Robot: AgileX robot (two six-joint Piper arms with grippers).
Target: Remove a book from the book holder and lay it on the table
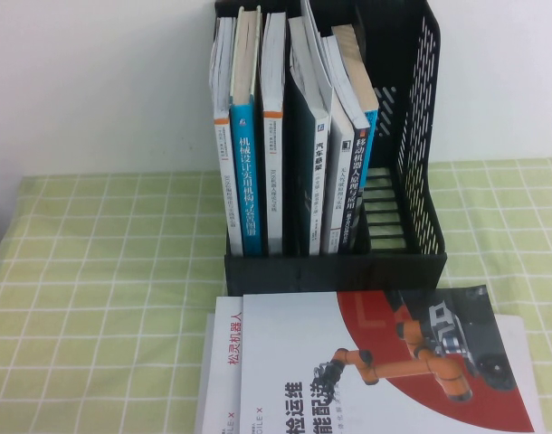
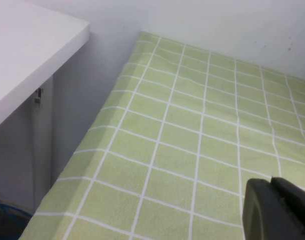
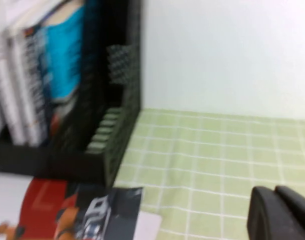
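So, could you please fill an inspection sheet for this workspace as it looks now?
Surface: table with green and white checked cloth, flat.
Job's things: book lies face up in front of the book holder; the rightmost slot is vacant.
Clutter: other books upright in the holder; a white book under the flat one.
Grippers: left pincer over bare cloth; right pincer shut, beside the flat book, holding nothing.
Cables: blue cable below the table edge.
Surroundings: white wall; white shelf.

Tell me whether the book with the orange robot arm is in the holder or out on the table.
Out. The book lies flat, cover up, on the table in front of the book holder, on another white book.
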